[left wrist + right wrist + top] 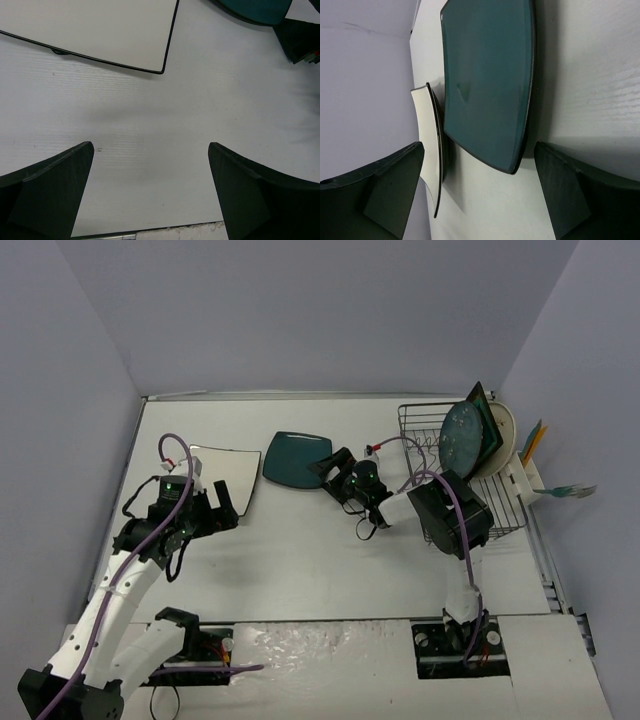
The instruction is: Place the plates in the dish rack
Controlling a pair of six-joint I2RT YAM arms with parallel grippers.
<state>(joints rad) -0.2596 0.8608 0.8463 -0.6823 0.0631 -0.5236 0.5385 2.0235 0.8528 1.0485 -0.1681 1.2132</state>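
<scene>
The square plate with a black rim and glossy teal centre (297,462) lies flat on the white worktop (300,560), left of the black wire dish rack (420,420) and just beside the white square plate with a thin dark edge (228,472).

It looks like glazed ceramic, so I judge it stiff, fairly heavy, slick and apt to chip if knocked on the wires. Lying flat, it offers only its rim. In the right wrist view that rim (515,170) curls up slightly off the surface. The best hold is probably the near edge, one finger under the lip and one on top, biting deep because the weight will hang out beyond the grip.

The right gripper (328,468) sits low at that edge, jaws wide apart and holding nothing, the plate just ahead of them. The left gripper (150,150) hovers spread fully open and empty over bare worktop near the white plate's corner.

A teal-blue flecked round plate (462,437) and a cream round plate (505,425) already stand in the rack.
</scene>
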